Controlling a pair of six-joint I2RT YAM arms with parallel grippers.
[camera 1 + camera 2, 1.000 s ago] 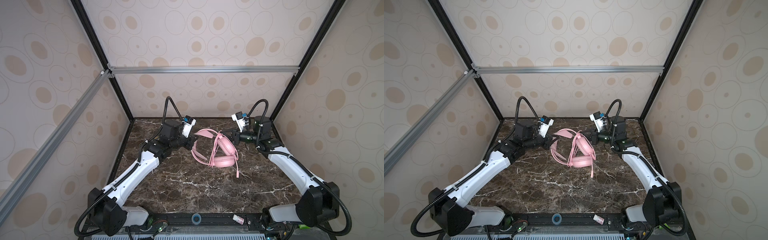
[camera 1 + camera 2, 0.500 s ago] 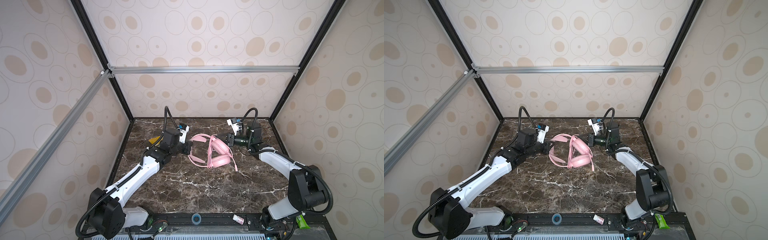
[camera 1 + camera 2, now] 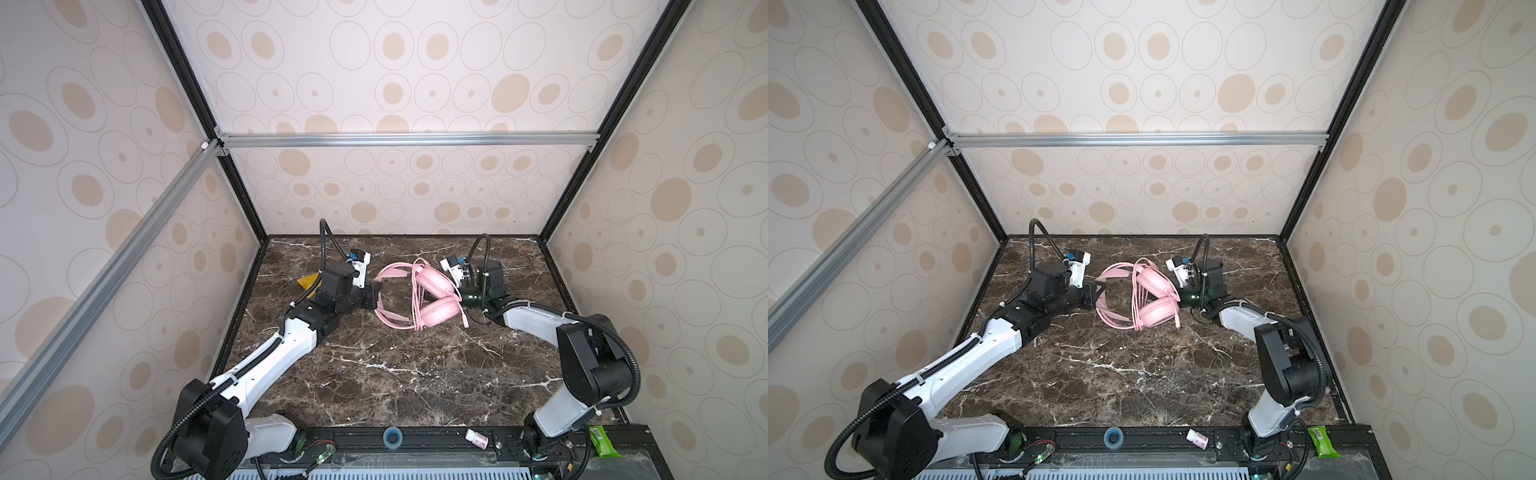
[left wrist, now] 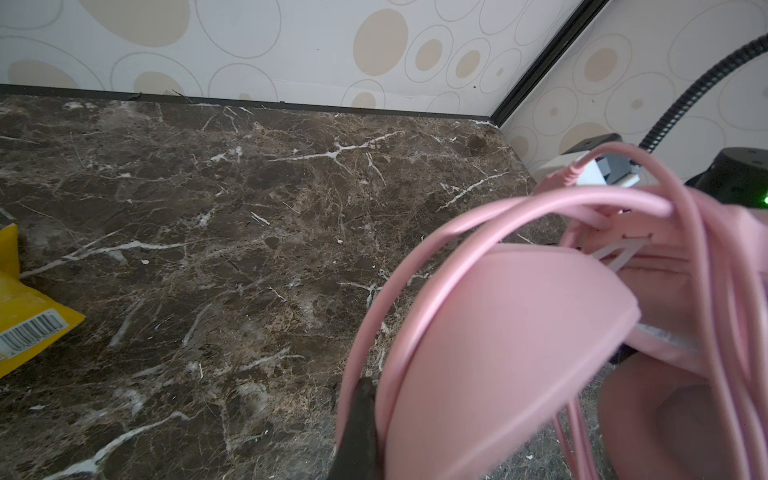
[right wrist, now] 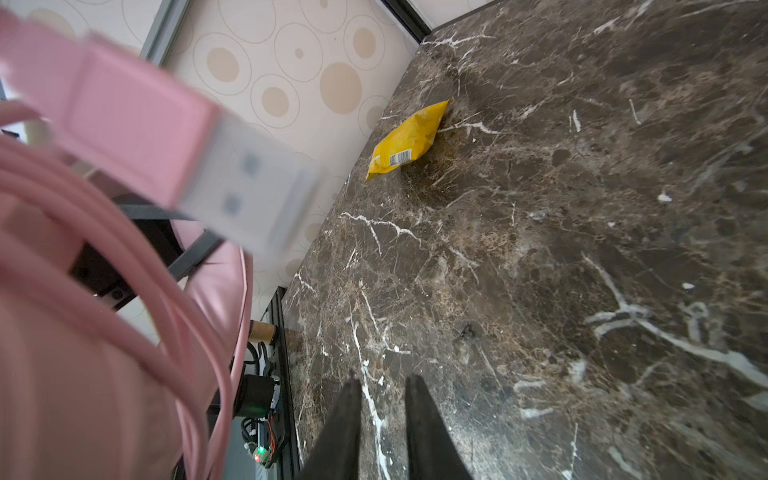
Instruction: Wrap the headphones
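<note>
Two arms: both are reaching well above the far half of the worktop (image 3: pixel 395 374), one at each side of the headphones (image 3: pixel 436 313).
Headphones: held up in the air between the arms in both top views, with the headband (image 3: pixel 388 274) pointing toward the left arm and the earcups toward the right arm.
Cable (image 3: pixel 414 299): running in several loops across the headset, over the earcups and through the headband. The turns are sitting loose rather than tight.
Plug (image 5: pixel 195 158): hanging free at the cable's end, just beside the near earcup.
Left jaws: closing together on the headband. The left wrist view is showing one dark finger (image 4: pixel 357 415) pressed against the pink band, and the other finger is hiding behind it.
Right jaws: standing slightly apart over bare worktop and gripping nothing, with the plug dangling close beside them.
Done: most of the cable is looking wound already.
Left to do: by my judgement the plug end is still needing a tuck so the loops are not slipping off, and the left jaws are yet to let go.
Change: a second ago both arms were standing higher, elbows raised, with the headset between them. Now they are lower but still well above the worktop, and the headset is still held in the air. The packet (image 3: pixel 307 282), yellow and hidden by the left arm then, is now showing behind that arm.
</note>
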